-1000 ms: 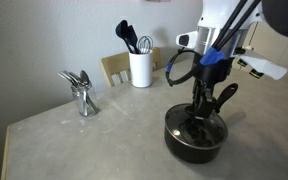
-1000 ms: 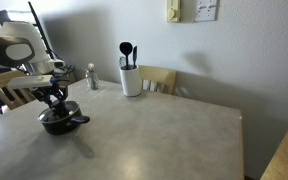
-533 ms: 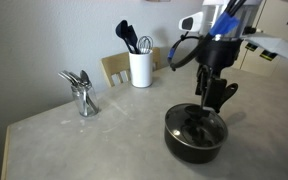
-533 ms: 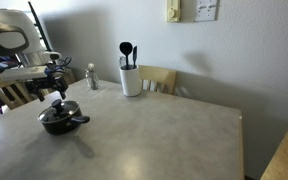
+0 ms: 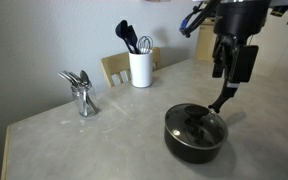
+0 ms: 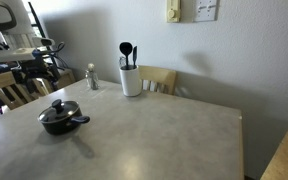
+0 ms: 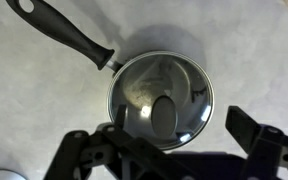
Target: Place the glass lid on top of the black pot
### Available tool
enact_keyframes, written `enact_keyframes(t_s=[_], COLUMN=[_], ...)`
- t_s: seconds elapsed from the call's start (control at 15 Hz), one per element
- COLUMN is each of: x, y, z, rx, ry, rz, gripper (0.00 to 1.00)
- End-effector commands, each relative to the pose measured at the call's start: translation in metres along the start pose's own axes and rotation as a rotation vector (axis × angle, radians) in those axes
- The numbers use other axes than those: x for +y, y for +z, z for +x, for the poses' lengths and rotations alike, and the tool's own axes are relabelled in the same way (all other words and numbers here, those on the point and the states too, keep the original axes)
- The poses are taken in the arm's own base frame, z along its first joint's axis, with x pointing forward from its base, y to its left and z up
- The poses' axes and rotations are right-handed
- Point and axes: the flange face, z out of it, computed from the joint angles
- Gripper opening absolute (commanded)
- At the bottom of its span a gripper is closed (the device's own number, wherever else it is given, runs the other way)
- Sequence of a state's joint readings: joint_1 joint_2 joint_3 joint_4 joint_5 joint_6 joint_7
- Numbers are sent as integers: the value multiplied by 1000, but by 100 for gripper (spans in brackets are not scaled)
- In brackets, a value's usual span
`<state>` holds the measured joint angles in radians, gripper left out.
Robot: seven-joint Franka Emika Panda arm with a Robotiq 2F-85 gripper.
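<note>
The glass lid (image 7: 162, 95) was seen seated on the black pot (image 5: 192, 145), its metal rim matched to the pot's rim all round as far as could be told from the wrist view, and its dark knob (image 7: 164, 115) was found near the centre of the disc. No tilt of the lid could be made out in either exterior view. The pot's long straight handle (image 7: 69, 35) was laid out toward the upper left of the wrist view, at a slant to the line drawn between the two fingers (image 7: 84, 155). The pot was stood on the grey table (image 5: 84, 140), well apart from the other items there.

The gripper (image 5: 234, 72) was held directly above the lid and well clear of it, with nothing touched. Its jaws were spread wide, nothing was held between them, and the knob was framed between them from above.

The placement was judged to be done. The one relation that mattered was that the lid lay straight below the spread jaws. A withdrawal made upward would be judged safest, since the lid and the slanted handle would then be left undisturbed.
</note>
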<state>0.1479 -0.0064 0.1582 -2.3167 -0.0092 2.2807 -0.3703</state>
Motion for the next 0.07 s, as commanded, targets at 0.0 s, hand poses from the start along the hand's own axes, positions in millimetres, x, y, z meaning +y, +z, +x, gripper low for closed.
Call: enact_keyframes(t_s=[0.0], x=[0], y=[0], z=[0], rx=[-2], ry=[0], rz=[1], gripper=[100])
